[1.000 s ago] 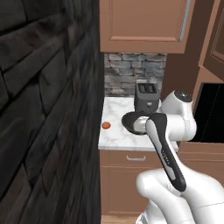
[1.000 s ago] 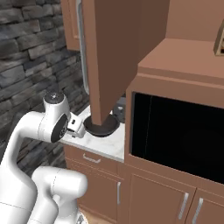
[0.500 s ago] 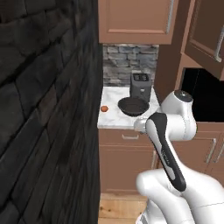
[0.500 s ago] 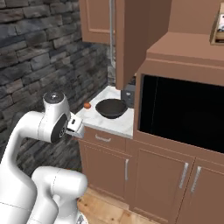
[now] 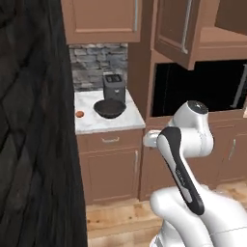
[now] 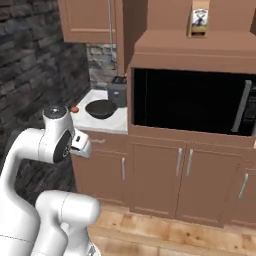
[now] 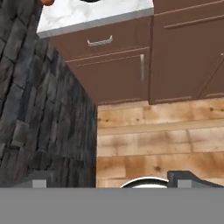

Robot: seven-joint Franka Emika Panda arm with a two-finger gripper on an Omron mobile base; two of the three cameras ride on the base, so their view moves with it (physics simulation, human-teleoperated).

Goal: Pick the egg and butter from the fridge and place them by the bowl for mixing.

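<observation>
**Empty Gripper Hangs Over the Floor, Egg Already on the Counter**

Jaws stand spread wide with nothing between them: in the hand view the two-finger gripper shows its two dark finger tips far apart at the bottom of the picture, over bare wooden plank flooring. The white arm is folded close to its own base, well in front of the white marbled countertop and apart from everything on it.

On that countertop sits the dark round mixing bowl, roughly in the middle of the slab. The small orange-red rounded egg lies on the countertop to the left of the bowl, near but not touching it, close to the dark stone wall that bounds the countertop on that side. The right base view shows the same pairing, egg just left of the bowl. In the hand view the egg is cut off at the top edge, above the countertop's near-left corner.

Behind the bowl, against the grey stone backsplash, stands a dark grey boxy toaster. Below the countertop are a brown wooden drawer with a metal handle and a brown cabinet door. To the right of the countertop a black-fronted built-in oven is set in tall brown cabinetry, and a small carton stands on the ledge above it. Brown wall cupboards hang over the countertop.
</observation>
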